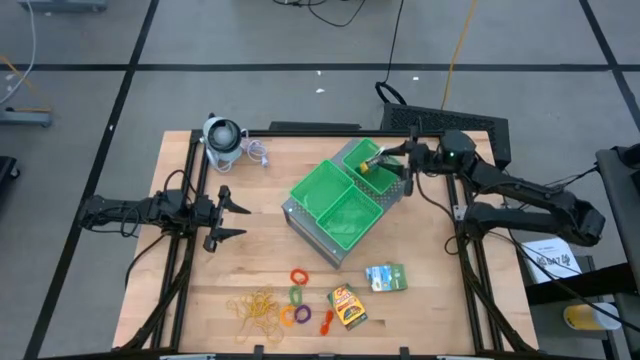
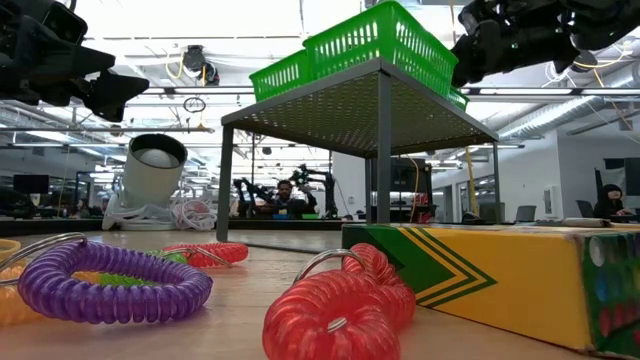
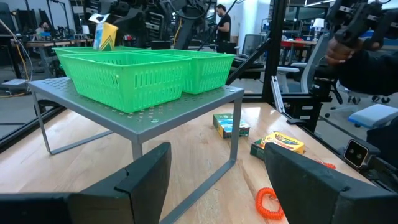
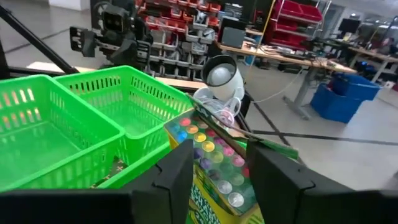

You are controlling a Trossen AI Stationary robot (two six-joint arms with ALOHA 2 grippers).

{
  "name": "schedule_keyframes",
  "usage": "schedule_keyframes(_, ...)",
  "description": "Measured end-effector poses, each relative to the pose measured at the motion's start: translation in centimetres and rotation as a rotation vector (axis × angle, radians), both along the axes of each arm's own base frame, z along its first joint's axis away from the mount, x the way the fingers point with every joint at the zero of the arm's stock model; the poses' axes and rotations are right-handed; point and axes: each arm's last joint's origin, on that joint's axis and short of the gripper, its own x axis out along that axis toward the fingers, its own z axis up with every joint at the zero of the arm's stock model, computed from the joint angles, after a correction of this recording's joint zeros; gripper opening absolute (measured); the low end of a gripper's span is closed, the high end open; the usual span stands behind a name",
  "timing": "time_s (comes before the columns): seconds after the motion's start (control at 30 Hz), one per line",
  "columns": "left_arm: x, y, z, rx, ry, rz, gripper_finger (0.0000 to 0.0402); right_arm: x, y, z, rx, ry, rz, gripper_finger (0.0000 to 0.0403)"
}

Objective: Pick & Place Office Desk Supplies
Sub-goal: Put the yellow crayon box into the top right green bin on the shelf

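A green and yellow card box (image 4: 208, 155) with coloured dots stands on end in the far green tray (image 1: 352, 155), its top above the rim (image 3: 106, 36). My right gripper (image 4: 217, 165) is level over that tray and open, one finger on each side of the box's top. My left gripper (image 1: 232, 212) waits open at the table's left, holding nothing. On the table near the front lie a yellow-orange box (image 1: 348, 306), a green-teal box (image 1: 386, 277), tan rubber bands (image 1: 255, 308) and small coloured rings (image 1: 298, 296). My right gripper comes level from the table's right, and its fingers (image 4: 180, 171) flank the upper end of the box (image 4: 214, 140). Whether they touch it, I cannot tell. The box stands upright inside the tray.
Three green trays sit on a raised grey perforated stand (image 1: 312, 238) in the table's middle. A grey-white round gadget (image 1: 222, 138) is at the far left corner. Purple and red coil rings (image 2: 110, 285) lie close to the front edge.
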Motion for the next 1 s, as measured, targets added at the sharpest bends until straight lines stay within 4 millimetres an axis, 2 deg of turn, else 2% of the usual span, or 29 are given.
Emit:
schedule_keyframes(0.33, 0.0, 0.0, 0.0, 0.000, 0.000, 0.000, 0.0264, 1.6, 0.0, -0.5, -0.110, 0.022, -0.079, 0.0147)
schedule_keyframes(0.57, 0.0, 0.0, 0.0, 0.000, 0.000, 0.000, 0.0264, 3.0, 0.0, -0.9, -0.180, 0.000, -0.049, 0.0150)
schedule_keyframes(1.0, 0.0, 0.0, 0.0, 0.000, 0.000, 0.000, 0.0264, 3.6, 0.8, -0.3, -0.331, -0.051, 0.000, 0.0150)
